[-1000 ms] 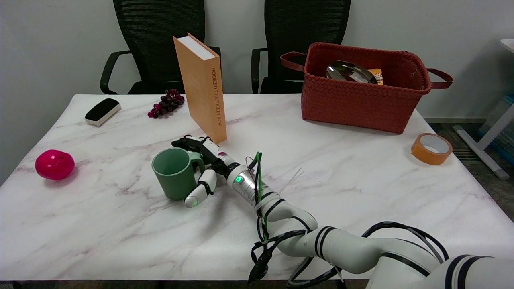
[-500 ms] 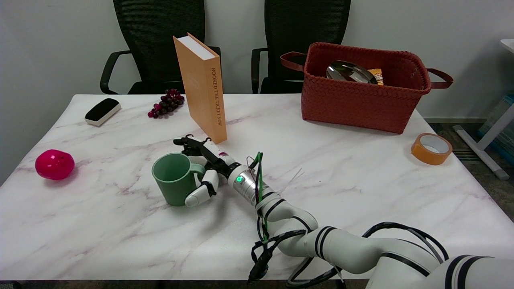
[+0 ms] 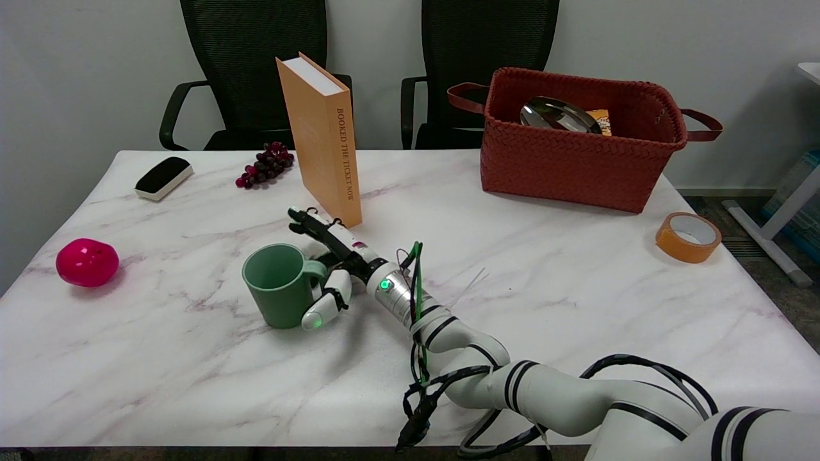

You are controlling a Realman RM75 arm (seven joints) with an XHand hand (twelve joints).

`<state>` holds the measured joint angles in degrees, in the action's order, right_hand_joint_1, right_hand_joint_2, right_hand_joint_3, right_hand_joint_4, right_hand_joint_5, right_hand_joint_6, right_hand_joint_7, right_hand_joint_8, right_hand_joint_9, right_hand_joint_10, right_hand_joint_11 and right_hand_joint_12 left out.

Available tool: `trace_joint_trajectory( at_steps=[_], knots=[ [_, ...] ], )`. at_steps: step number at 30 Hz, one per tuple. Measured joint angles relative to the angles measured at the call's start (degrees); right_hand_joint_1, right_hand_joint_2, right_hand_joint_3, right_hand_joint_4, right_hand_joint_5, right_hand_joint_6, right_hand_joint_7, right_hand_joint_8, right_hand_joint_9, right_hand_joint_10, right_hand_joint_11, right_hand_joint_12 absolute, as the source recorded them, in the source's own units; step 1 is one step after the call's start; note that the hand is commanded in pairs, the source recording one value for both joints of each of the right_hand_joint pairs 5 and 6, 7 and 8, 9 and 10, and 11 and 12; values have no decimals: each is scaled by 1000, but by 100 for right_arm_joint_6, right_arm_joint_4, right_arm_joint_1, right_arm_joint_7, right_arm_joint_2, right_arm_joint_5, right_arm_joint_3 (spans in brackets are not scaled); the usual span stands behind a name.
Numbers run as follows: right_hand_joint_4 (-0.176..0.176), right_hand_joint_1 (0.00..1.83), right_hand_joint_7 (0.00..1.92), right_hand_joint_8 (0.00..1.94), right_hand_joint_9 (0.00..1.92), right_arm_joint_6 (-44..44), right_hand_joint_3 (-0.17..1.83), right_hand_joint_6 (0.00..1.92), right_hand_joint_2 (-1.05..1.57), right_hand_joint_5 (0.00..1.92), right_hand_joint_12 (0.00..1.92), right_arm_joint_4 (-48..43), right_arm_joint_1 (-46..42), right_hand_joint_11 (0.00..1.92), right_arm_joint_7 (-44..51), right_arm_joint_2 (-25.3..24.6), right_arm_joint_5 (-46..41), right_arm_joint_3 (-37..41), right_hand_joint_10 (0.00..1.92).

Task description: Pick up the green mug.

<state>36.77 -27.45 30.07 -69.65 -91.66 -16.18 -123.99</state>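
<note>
The mug (image 3: pixel 280 286) stands upright on the table (image 3: pixel 576 282), left of centre and just in front of the book (image 3: pixel 323 141), its handle turned toward the right hand (image 3: pixel 330 269). That hand sits right at the handle with its fingers apart — the thumb low against the mug's side, the dark fingers reaching past behind the rim — so nothing is gripped now. This looks like the letting-go step; next I'd expect the hand to back away from the mug, without nudging the book.
</note>
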Motion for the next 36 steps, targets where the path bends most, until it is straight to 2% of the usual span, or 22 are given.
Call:
trace_joint_trajectory(
  at_steps=[2,4,14,36],
  knots=[
    [0,1030,123,123,0,7,605,17,-746,17,280,-7,-6,280,-3,9,12,-2,0],
    [0,1022,99,99,0,7,556,0,-749,0,220,-14,-14,220,-6,24,10,-2,0],
    [0,1001,5,5,0,84,521,1,-760,1,4,-83,-46,4,-155,105,47,-9,0],
    [0,943,0,0,0,598,436,0,-796,0,0,-141,-39,0,-1142,276,843,-62,0]
  ],
)
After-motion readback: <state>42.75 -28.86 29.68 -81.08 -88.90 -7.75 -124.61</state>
